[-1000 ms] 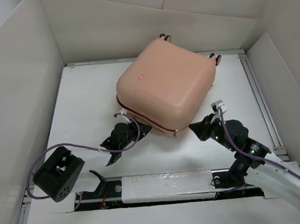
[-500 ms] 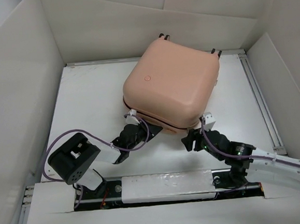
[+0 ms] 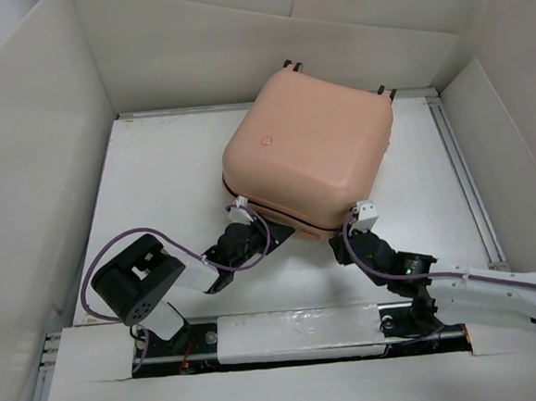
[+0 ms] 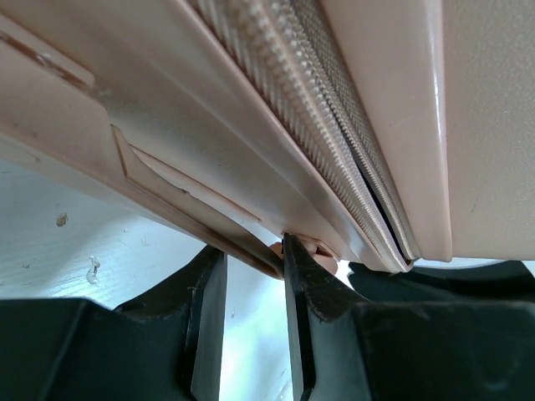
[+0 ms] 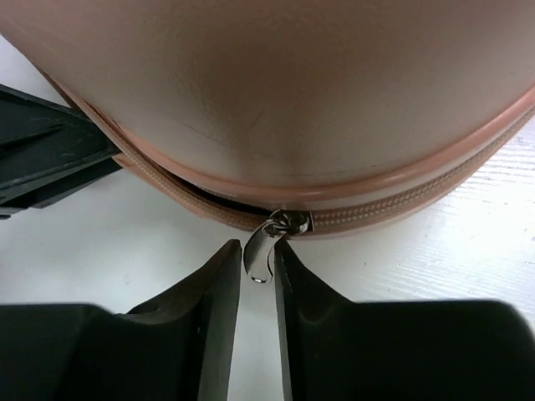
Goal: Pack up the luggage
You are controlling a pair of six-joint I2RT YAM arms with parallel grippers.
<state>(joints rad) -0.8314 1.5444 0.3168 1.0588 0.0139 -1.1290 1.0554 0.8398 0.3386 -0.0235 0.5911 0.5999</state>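
Observation:
The peach-pink luggage (image 3: 311, 151) lies shut on the table, wheels (image 3: 291, 66) at the far side. Its zipper seam (image 4: 334, 134) gapes a little along the front edge. My left gripper (image 3: 263, 235) is at the front left edge; in the left wrist view it (image 4: 251, 259) is open by a narrow gap, its right finger (image 4: 303, 292) touching the lower shell's rim. My right gripper (image 3: 343, 247) is at the front edge; in the right wrist view it (image 5: 257, 251) is closing on the metal zipper pull (image 5: 261, 246) that hangs from the slider (image 5: 288, 222).
White cardboard walls (image 3: 32, 154) enclose the white table (image 3: 155, 181) on the left, back and right. A metal rail (image 3: 466, 185) runs along the right side. A purple cable (image 3: 114, 250) loops over the left arm.
The luggage has shifted a little right. The left gripper stayed at its front edge. The right gripper swung left and came down around the zipper pull.

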